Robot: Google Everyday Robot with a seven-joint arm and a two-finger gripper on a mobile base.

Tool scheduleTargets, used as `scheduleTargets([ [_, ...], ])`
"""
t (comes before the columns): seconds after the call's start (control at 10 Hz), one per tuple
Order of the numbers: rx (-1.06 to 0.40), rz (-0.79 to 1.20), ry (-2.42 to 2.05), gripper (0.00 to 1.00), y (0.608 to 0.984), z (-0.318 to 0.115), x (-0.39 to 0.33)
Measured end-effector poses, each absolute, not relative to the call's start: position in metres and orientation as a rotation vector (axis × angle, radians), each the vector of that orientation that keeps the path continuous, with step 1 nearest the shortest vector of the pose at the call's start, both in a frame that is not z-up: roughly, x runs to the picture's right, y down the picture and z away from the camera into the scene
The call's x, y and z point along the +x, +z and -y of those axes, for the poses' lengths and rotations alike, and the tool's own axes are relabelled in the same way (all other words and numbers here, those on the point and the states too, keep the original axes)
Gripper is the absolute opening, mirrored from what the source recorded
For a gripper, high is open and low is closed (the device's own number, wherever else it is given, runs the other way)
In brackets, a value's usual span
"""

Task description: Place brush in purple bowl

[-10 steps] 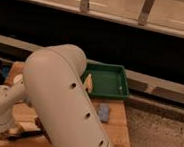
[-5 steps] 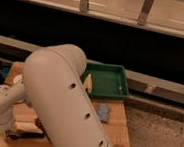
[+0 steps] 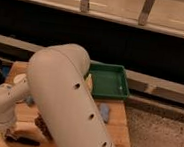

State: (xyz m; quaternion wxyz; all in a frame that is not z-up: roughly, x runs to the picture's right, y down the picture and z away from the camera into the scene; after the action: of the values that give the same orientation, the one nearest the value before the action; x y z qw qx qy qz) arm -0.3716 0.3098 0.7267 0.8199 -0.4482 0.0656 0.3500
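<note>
The brush (image 3: 22, 141) lies flat on the wooden table (image 3: 115, 136) near its front left edge, a slim black shape pointing right. My gripper (image 3: 3, 131) hangs from the white wrist at the lower left, down at table height on the brush's left end and shut on it. The big white arm (image 3: 66, 105) fills the middle of the view and covers most of the tabletop. The purple bowl is hidden from view.
A green tray (image 3: 108, 82) sits at the table's back right. A small grey-blue object (image 3: 104, 112) lies to the right of the arm, and a dark red lumpy thing (image 3: 42, 125) lies just behind the brush. Gravel floor lies to the right, a dark wall behind.
The arm has hardly moved. The gripper has closed at the left end of the brush, which still lies on the table.
</note>
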Motion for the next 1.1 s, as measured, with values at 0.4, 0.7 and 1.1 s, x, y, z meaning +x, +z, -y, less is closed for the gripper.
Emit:
scheduleTargets([
  [0.4,-0.962,-0.151,0.777,0.00,0.728,-0.242,-0.345],
  [0.7,-0.935,-0.187,0.859,0.00,0.720,-0.199,-0.306],
  [1.1,-0.909,-0.259,0.970,0.00,0.726,-0.153,-0.253],
])
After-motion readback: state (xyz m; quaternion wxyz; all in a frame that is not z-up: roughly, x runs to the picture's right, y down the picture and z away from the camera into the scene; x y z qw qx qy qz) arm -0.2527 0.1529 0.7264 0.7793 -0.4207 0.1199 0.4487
